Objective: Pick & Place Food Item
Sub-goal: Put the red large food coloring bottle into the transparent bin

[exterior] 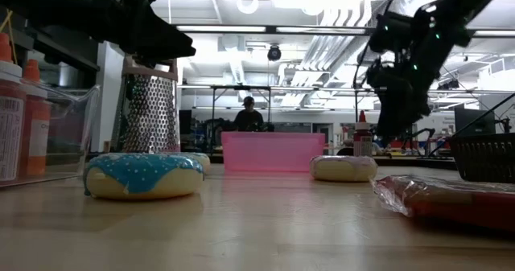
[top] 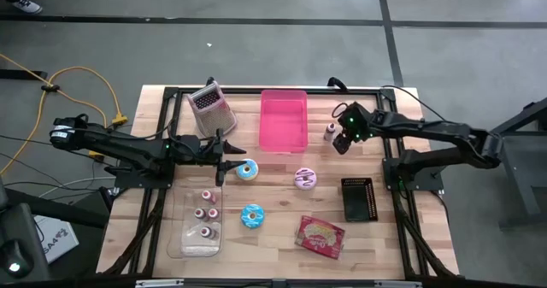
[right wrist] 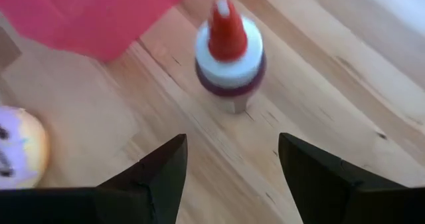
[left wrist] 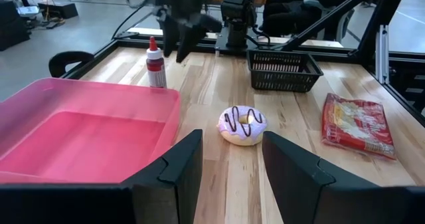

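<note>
Your right gripper (right wrist: 229, 174) hangs with its fingers spread and empty, just above the small red-capped bottle (right wrist: 229, 54), which stands on the table right ahead of the fingertips, beside the pink bin (top: 283, 121). Nothing is picked yet, I judge; the whole placing is left. Your left gripper (left wrist: 229, 167) waits spread too, the purple donut (left wrist: 242, 124) ahead between its fingers. Farther off, the pink bin looks bare inside, the clear tray (top: 192, 245) holds four bottles, and the black basket (top: 359, 200) shows nothing in it.
</note>
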Controlling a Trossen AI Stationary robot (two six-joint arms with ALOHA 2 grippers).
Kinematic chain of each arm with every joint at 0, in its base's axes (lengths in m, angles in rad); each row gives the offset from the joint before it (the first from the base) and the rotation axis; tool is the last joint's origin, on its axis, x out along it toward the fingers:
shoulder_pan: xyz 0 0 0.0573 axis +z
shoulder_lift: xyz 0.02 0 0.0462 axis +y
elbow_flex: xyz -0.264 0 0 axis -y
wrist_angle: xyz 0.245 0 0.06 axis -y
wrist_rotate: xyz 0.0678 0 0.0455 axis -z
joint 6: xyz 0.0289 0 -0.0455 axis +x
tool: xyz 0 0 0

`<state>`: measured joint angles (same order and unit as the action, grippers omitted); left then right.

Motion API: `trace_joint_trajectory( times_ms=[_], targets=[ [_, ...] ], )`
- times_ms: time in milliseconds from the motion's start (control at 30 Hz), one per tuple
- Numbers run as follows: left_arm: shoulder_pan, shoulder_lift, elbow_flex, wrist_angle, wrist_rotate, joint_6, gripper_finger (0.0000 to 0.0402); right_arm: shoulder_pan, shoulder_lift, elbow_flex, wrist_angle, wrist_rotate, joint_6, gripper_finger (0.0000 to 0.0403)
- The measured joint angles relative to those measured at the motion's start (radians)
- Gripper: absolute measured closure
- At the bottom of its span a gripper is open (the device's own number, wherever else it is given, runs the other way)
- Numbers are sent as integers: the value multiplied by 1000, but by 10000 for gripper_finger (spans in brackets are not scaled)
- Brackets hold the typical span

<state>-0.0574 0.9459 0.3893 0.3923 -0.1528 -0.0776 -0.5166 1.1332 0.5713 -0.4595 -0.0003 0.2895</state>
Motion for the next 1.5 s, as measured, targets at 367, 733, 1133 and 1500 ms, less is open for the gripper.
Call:
trace_joint_trajectory(
  times_ms=[367,733,1133,1500],
  targets=[
    [0,0,0,2,0,0,250,0,0,-108,227,55,-54,178],
    [0,0,0,2,1,0,250,2,2,-108,236,66,-76,107],
    [0,0,0,2,2,0,250,78,3,-245,523,162,-16,99],
    [0,0,0,2,5,0,250,111,42,-278,608,211,9,101]
  ],
)
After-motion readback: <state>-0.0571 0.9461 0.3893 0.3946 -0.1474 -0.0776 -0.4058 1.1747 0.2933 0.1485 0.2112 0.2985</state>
